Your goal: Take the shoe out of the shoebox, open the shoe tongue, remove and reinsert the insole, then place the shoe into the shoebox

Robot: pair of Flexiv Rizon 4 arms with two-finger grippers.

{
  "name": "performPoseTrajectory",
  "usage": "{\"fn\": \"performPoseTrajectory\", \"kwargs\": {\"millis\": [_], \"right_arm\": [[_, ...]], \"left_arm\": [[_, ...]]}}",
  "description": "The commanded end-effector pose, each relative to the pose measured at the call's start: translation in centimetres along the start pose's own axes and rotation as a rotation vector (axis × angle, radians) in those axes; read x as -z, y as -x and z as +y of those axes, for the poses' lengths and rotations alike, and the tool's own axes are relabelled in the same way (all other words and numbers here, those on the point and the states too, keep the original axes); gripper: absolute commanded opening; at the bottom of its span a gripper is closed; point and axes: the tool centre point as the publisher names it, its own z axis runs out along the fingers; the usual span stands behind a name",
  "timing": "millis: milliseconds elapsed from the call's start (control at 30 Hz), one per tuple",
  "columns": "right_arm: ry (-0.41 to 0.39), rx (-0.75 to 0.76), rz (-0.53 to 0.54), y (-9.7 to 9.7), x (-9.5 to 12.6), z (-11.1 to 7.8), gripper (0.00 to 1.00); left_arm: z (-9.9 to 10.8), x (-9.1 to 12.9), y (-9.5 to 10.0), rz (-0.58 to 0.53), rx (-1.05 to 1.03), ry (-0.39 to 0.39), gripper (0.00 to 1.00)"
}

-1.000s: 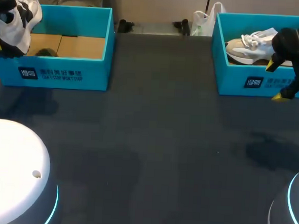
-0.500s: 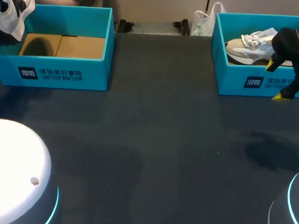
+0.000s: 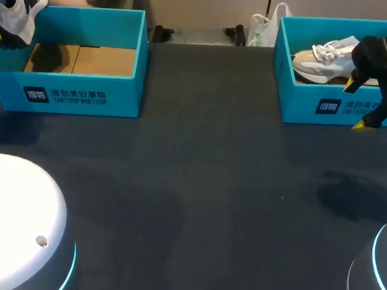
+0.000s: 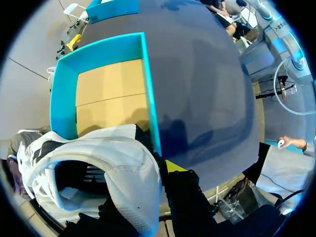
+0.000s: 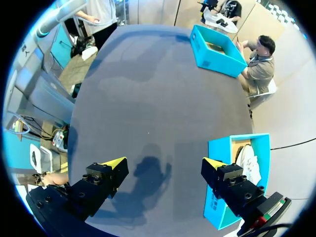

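**Shoe out of the box, the rest to do**

My left gripper (image 4: 150,195) clamps the white shoe (image 3: 18,6) by its opening's rim, raised above the empty shoebox (image 3: 78,89). My right gripper (image 5: 165,168) hangs wide open, holding nothing. Tongue, insole and return remain, I judge.

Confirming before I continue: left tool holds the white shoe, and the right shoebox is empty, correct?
No. The right shoebox is not empty: the head view shows a beige shoe in it. The left tool does hold the white shoe.
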Motion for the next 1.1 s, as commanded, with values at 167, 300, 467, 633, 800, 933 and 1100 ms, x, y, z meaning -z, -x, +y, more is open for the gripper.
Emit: {"fn": "performPoseTrajectory", "kwargs": {"millis": [167,300,467,633,800,933,1100], "right_arm": [[-0.002,-0.001,0.002,0.1,-0.1,0.0,1.0],[-0.002,-0.001,0.002,0.1,-0.1,0.0,1.0],[-0.002,-0.001,0.002,0.1,-0.1,0.0,1.0],[-0.002,-0.001,0.002,0.1,-0.1,0.0,1.0],[-0.002,-0.001,0.002,0.1,-0.1,0.0,1.0],[-0.002,-0.001,0.002,0.1,-0.1,0.0,1.0],[-0.002,-0.001,0.002,0.1,-0.1,0.0,1.0]], "left_arm": [[0.5,0.6,1.0,0.003,0.026,-0.008,0.0],[0.5,0.6,1.0,0.003,0.026,-0.008,0.0],[0.5,0.6,1.0,0.003,0.026,-0.008,0.0],[0.1,0.8,0.1,0.025,-0.271,0.079,0.0],[1.3,1.2,0.1,0.034,-0.566,0.175,0.0],[2.4,2.0,0.7,0.094,-0.759,0.149,0.0],[4.1,2.7,0.8,0.121,-1.119,0.184,0.0]]}}
